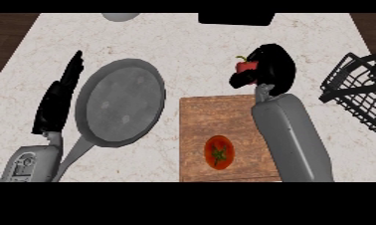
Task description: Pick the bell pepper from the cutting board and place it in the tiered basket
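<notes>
While the right hand [273, 65] curls round it, the bell pepper [246, 65] sits in that hand's grasp, its red skin and a bit of green stem showing on the hand's left side; the rest of it is hidden behind the black fingers and thumb. Hand and pepper lie just past the far edge of the cutting board [242, 119], over the pale counter [191, 45], and how high they are above it cannot be told. The tiered basket [341, 77], black wire, stands to the right of the hand, apart from it, with bare counter between

Counted: one bell pepper, one tomato [219, 152], one cutting board, one pan [121, 102], one basket, two hands. The tomato lies on the board behind the right hand, nearer the robot and just left of the grey forearm. The pan, grey with its handle running back toward the robot, lies left of the board and well to the left of the right hand. A pale grey thing [121, 16] and a black thing [236, 18] are cut off at the counter's far edge, beyond both hands

The right forearm comes in from the lower edge and slants up across the board's right side, wrist bent, the hand closed over the pepper at its end. The left hand [60, 94] rests at the left, just beside the pan's rim, fingers straight and pointing away from the robot, holding nothing
</notes>
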Robot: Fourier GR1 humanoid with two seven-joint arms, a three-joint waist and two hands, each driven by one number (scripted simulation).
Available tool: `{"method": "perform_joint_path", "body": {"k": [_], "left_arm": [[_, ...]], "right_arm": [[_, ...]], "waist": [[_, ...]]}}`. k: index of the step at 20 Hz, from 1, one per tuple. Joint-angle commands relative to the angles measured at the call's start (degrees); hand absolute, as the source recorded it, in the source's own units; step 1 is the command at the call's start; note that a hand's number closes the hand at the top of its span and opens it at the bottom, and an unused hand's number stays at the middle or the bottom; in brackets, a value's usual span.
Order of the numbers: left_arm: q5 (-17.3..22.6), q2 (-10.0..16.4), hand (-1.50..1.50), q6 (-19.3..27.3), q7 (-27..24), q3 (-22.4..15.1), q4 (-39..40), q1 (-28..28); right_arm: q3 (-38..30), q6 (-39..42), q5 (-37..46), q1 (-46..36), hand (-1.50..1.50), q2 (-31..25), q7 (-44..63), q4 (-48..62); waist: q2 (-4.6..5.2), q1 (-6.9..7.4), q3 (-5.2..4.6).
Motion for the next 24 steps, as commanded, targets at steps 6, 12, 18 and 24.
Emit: {"method": "perform_joint_path", "body": {"k": [6, 12, 18, 24], "left_arm": [[-0.4, -0.9, 0.0, 1.3, 1.9, 0.2, -0.5, -1.0], [-0.8, 0.4, 0.0, 0.6, 0.5, 0.8, -1.2, 2.2], [-0.2, 0.7, 0.0, 0.4, 2.2, 2.2, -1.4, 1.4], [-0.9, -0.7, 0.0, 0.8, 1.1, 1.5, -1.9, 3.1]], "right_arm": [[-4.7, -12.5, 20.6, -17.6, 1.5, -2.7, 9.9, 6.4], [-9.3, -3.3, 26.5, -25.6, 1.5, -7.3, 10.6, 10.1], [-13.0, 7.0, 23.5, -27.7, 1.5, -9.5, 7.3, 6.2], [-16.2, 9.5, 20.0, -27.5, 1.5, -15.0, 0.4, 7.7]], "waist": [[-0.61, -1.31, -0.06], [-0.85, -2.08, -0.04], [-1.03, -3.05, -0.01], [-0.93, -2.88, -0.01]]}}
